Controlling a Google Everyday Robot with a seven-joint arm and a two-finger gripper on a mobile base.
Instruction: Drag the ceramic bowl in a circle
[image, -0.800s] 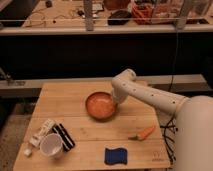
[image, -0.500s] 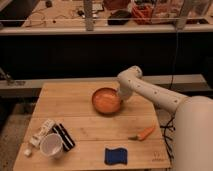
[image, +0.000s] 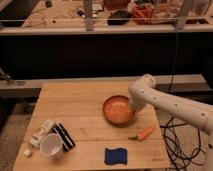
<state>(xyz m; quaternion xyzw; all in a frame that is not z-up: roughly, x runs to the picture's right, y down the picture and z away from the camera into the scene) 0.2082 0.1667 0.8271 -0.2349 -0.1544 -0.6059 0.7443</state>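
Wooden bench in front of a dark shelf wall, lab clutter up top. Using the carrot as my reference: the ceramic bowl sits just behind it and slightly camera-left, near but not touching, upright and flat on the wood. The end effector is straight behind the carrot, down at the bowl's rim on the carrot side, with the white arm coming in from the right. Can't tell from this view how far open it is or whether it actually has the rim; it looks to be in contact with the bowl or very close. The blue sponge is in front and camera-left of the carrot, and the white cup is well apart on that same side. Handling read: glazed ceramic, so rigid, fairly heavy for its size, slick to the touch and chip-prone. It should slide on the wood without tipping if it stays flat. I'd say the best hold is a pinch across the wall at the rim, low and firm, no lifting. I'd keep the pull horizontal, since the glaze could let it slip out. The circle should bend away from the carrot, and the near bench edge behind the carrot side needs watching.
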